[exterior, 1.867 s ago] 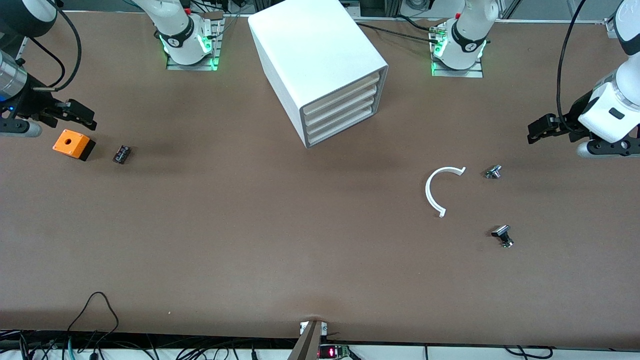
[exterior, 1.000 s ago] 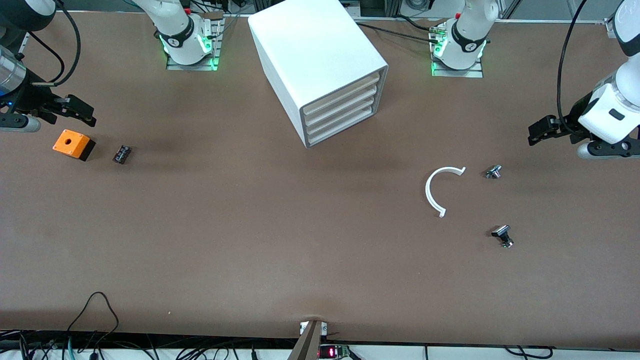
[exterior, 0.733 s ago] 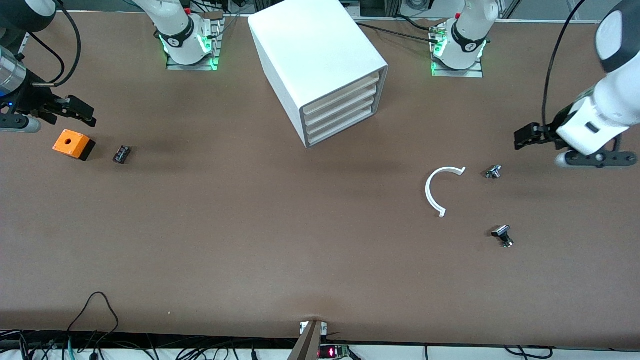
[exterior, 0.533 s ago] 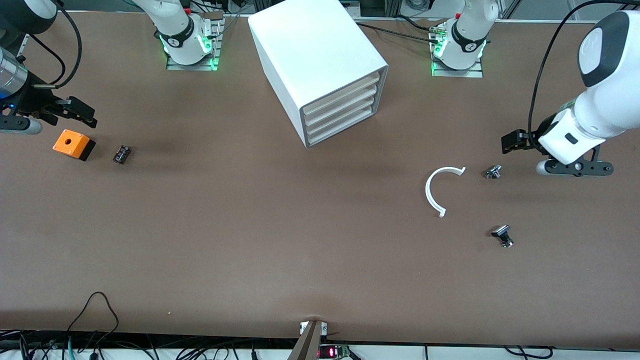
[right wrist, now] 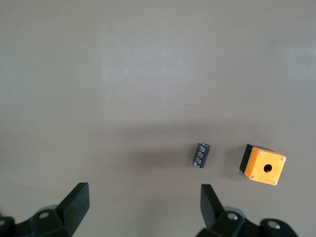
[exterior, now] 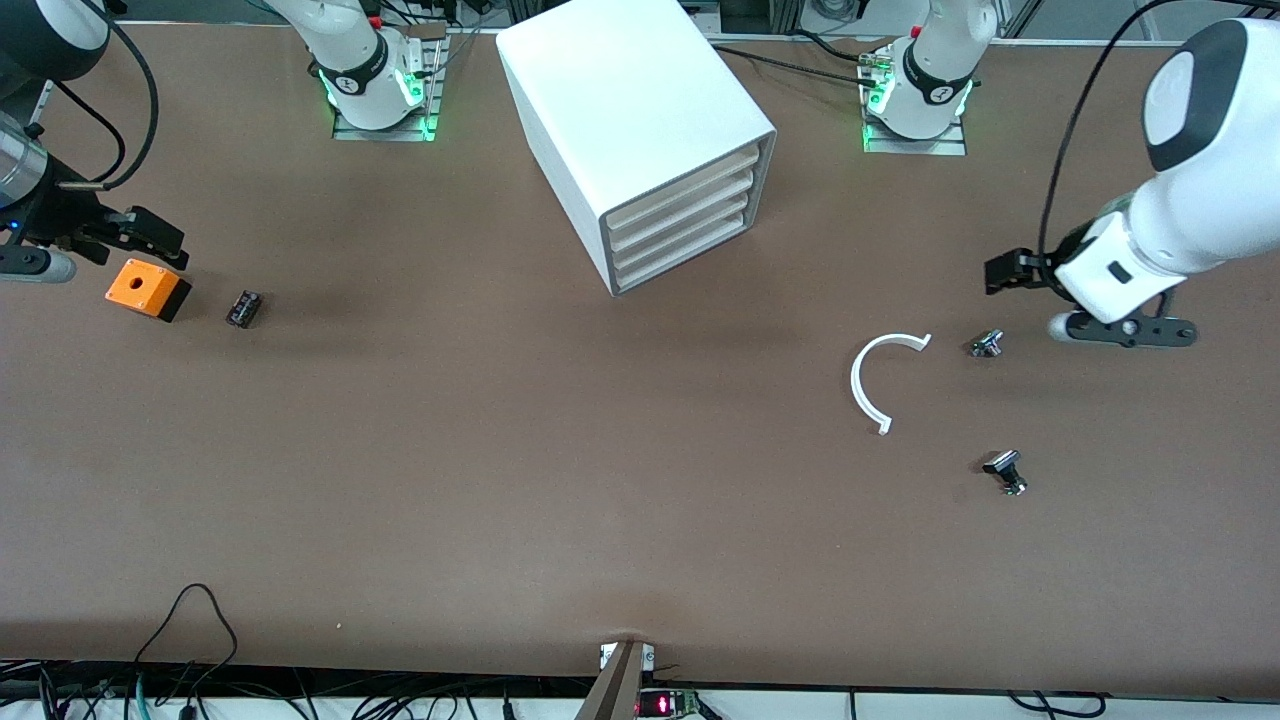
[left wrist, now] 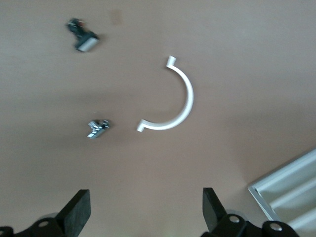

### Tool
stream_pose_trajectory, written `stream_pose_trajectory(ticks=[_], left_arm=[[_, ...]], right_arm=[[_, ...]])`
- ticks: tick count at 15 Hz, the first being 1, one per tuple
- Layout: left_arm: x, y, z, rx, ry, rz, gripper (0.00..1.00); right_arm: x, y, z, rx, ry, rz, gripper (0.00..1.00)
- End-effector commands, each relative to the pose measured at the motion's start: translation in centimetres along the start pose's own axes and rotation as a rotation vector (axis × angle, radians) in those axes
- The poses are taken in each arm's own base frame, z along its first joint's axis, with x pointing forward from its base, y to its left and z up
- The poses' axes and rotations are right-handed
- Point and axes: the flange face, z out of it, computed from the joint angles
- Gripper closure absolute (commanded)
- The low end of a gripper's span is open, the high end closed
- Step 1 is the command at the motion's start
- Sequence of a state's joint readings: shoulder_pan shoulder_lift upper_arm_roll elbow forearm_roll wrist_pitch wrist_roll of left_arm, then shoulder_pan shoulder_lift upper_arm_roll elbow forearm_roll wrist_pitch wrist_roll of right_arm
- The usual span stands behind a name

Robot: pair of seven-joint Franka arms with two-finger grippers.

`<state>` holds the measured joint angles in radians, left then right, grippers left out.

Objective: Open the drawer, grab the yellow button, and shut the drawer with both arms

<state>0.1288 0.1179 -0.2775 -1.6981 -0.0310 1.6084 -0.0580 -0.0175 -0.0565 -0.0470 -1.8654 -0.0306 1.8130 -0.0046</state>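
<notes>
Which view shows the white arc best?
The left wrist view: the white arc fills more of the picture, both ends clear, with nothing across it. The front view shows the arc whole but smaller. The right wrist view does not show it.

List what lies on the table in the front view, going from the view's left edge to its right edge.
Orange cube → small black part → cabinet → white arc → silver knob → black knob.
</notes>
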Motion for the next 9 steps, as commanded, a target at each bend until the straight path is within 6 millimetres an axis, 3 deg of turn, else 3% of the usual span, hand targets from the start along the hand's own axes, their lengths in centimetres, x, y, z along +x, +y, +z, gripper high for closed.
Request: stream_pose_trajectory(ticks=[1, 4, 7, 9], left_arm=[[0.4, 3.7, 1.6, -0.053, -0.065, 0.056, 0.00], [2.0, 4.0, 4.6, -0.196, -0.135, 0.042, 0.00], [3.7, 5.0, 9.4, -0.394, -0.245, 0.023, 0.00], [3.9, 6.6, 12.3, -0.549, -0.324, -0.010, 0.00]], right_arm=[[1.7, 0.4, -0.1, 0.018, 0.000, 0.002, 0.00], [2.6, -0.2, 0.8, 0.017, -0.010, -0.009, 0.00], [3.1, -0.8, 1.9, 0.015, -0.031, -0.037, 0.00], [3.1, -3.0, 1.2, 0.016, -0.021, -0.127, 0.00]])
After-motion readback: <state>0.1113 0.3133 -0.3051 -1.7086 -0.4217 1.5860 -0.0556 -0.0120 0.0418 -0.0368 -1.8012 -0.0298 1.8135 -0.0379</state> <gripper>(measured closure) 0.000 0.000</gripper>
